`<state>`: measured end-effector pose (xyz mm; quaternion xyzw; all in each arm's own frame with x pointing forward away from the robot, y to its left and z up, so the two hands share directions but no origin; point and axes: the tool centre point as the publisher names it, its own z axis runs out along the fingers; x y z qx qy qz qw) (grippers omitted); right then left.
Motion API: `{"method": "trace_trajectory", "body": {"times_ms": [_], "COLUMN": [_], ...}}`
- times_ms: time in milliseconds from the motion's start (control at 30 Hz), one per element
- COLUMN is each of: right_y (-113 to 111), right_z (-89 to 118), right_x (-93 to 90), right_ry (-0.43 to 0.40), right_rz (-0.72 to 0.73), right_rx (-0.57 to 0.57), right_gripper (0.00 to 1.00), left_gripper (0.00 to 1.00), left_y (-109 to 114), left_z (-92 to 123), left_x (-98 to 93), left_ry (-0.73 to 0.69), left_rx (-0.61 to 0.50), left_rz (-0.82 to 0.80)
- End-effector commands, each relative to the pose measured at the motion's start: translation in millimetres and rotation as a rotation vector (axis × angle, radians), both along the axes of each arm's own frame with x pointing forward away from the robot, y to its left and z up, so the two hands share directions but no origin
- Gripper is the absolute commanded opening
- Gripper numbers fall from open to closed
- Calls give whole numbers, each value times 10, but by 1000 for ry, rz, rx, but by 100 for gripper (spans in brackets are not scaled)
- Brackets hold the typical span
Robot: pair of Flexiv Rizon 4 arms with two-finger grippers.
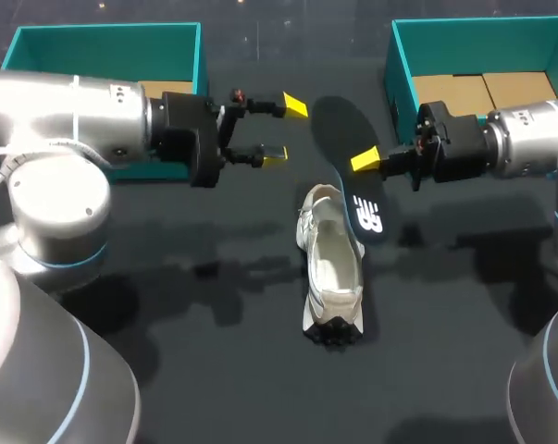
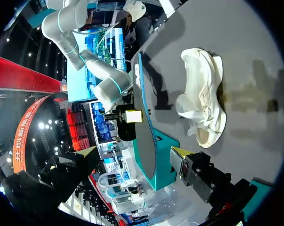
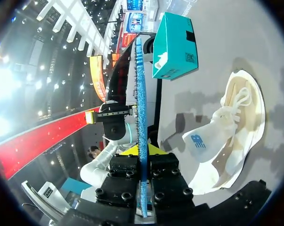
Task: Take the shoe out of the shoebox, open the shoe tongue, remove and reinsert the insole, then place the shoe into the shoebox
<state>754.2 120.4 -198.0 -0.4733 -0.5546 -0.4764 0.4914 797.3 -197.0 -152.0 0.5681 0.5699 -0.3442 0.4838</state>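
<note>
My right end effector [image 1: 371, 159] clamps the insole [image 1: 341, 129] by its edge, centre-right; my left end effector [image 1: 285, 130] stands apart (upper centre). The shoe [image 1: 332, 277] lies mid-desk [image 1: 214, 370], well apart from both shoeboxes [image 1: 103, 42].

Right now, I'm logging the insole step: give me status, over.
Left gripper open, empty, clear of shoe. Right gripper shut on insole, out of the shoe. Shoe on table, opening up.

left shoebox [image 1: 103, 44] half hidden behind left arm [image 1: 66, 116], right shoebox [image 1: 482, 39] cut by edge
</note>
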Motion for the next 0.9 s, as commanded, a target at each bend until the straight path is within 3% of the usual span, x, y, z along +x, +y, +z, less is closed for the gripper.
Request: {"method": "trace_trajectory", "body": {"times_ms": [33, 367, 733, 800, 900], "right_y": [24, 24, 176, 183, 189], "right_z": [-47, -47, 85, 91, 93], "right_x": [-66, -66, -78, -83, -86], "right_ry": [-2, -2, 33, 35, 38], "right_rz": [-20, -20, -37, -43, -56], "right_rx": [11, 11, 9, 7, 10], "right_gripper": [0, 0, 0, 0, 0], "left_gripper": [100, 100, 100, 100, 100], "left_y": [-42, -42, -169, -176, -245], "left_z": [87, 87, 318, 380, 449], "left_x": [116, 116, 410, 418, 455], "left_ry": [-16, -16, 79, 74, 118], "left_rx": [239, 239, 526, 517, 648], "left_rz": [-22, -22, -78, -87, -82]}}
